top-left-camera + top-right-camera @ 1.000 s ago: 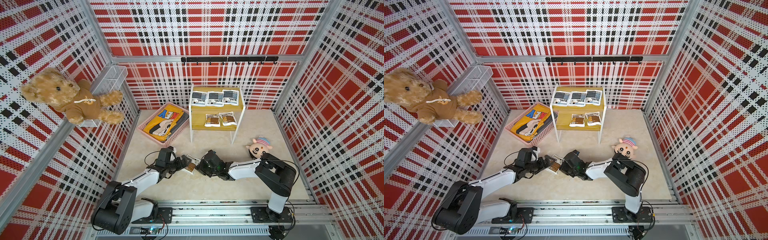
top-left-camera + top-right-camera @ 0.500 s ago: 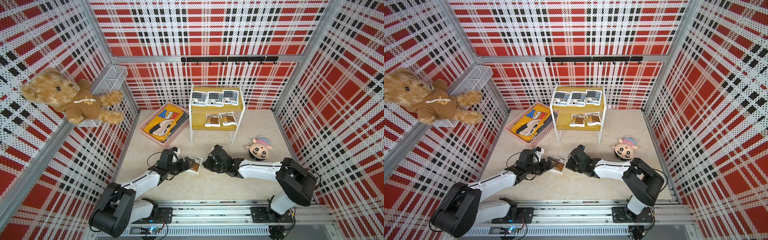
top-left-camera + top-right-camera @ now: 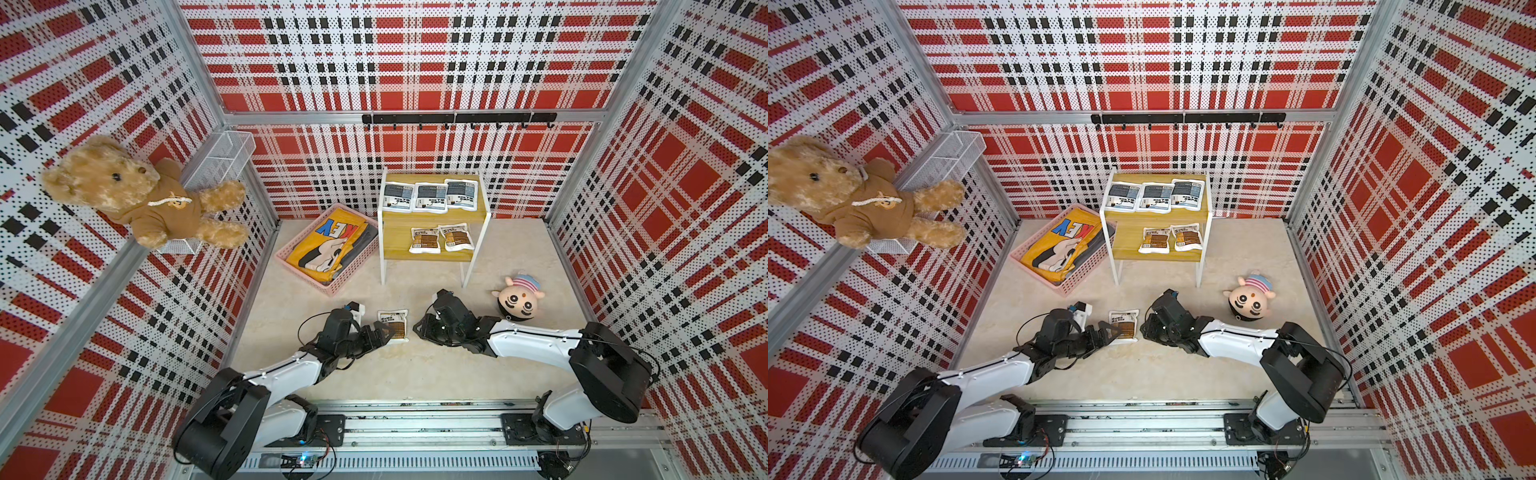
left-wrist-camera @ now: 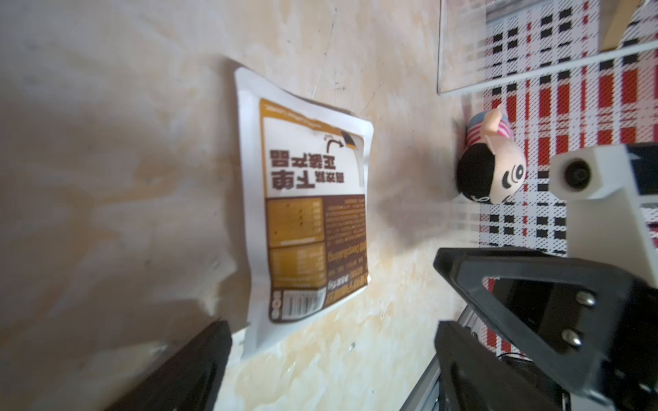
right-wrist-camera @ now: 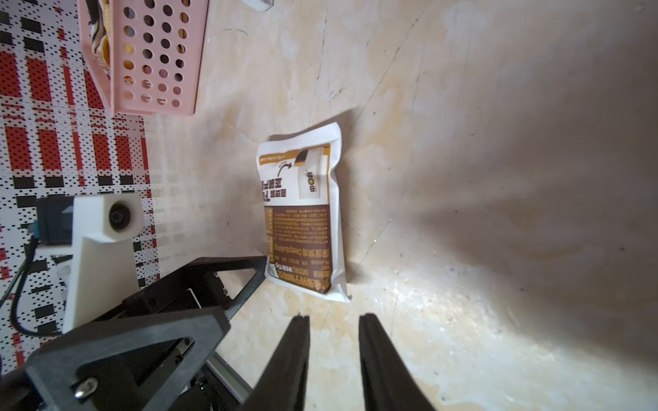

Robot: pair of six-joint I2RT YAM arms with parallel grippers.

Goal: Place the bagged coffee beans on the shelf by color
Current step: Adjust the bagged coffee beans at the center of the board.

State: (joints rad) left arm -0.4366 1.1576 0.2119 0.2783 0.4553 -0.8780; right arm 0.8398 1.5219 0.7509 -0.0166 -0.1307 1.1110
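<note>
Plaid walls (image 3: 415,62), red, black and white, perforated, close three sides; beige marbled table (image 3: 415,374) below. Upper left of frame: teddy bear (image 3: 137,195) in a brown hoodie, up on the wall, white wire basket (image 3: 224,158) just beside it. Centre frame, against the back wall: shelf (image 3: 428,257), two stepped wood-grain boards on thin white legs. Just left of it, pink basket (image 3: 305,280) with a folded yellow garment (image 3: 328,245) inside. Right of centre, plush doll head (image 3: 519,301) on the table, apart from the shelf.

Upper board: three grey-blue bags (image 3: 431,197) in a row. Lower board: two brown bags (image 3: 424,242) side by side. Lower centre, flat on the table below the shelf: the third brown bag (image 3: 392,325), between my two claws.

My left claw (image 3: 384,334) is spread wide and low at the bag's near end, clamping nothing. From the right wrist, one finger (image 5: 245,262) sits at the bag's edge; contact uncertain. My right claw (image 5: 334,316) shows a narrow gap between its fingers, empty, pointing at the bag and just short of it.
</note>
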